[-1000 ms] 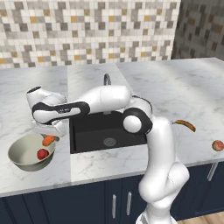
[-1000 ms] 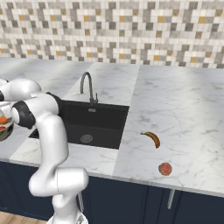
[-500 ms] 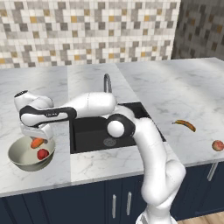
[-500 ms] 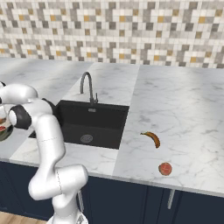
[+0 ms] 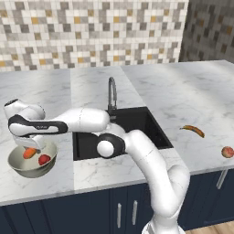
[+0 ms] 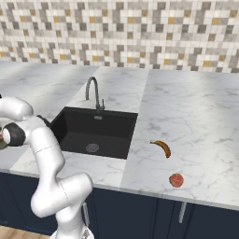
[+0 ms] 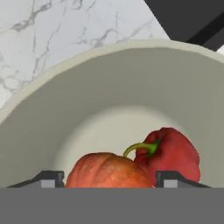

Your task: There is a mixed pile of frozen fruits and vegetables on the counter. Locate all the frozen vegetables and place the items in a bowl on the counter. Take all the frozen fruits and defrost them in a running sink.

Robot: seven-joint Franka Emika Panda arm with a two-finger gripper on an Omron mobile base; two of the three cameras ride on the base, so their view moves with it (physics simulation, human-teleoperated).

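My claw (image 7: 109,180) hangs just over the bowl (image 5: 18,167), its two tips spread apart with an orange piece (image 7: 107,170) showing between them; I cannot tell whether the tips touch it, so I cannot say it is grasped. In the left base view the claw (image 5: 33,147) sits over the bowl's near-left part, with the orange piece (image 5: 29,153) right under it.

Count in the bowl: one item, a red one; the orange piece is still up between the tips. The hand view shows them overlapping in the picture, the red one (image 7: 168,153) with a green stem, on the pale inside of the bowl (image 7: 65,100).

Count on the counter (image 5: 151,87): two items, a curved banana (image 5: 193,130) and a reddish-peach ball (image 5: 227,151), near each other, well apart from the bowl, on the far side of the sink (image 5: 121,130).

The right base view gives the sink's round drain (image 6: 92,148), one faucet (image 6: 93,91), the banana (image 6: 162,147) and the ball (image 6: 176,179) nearer the counter (image 6: 196,116) edge.
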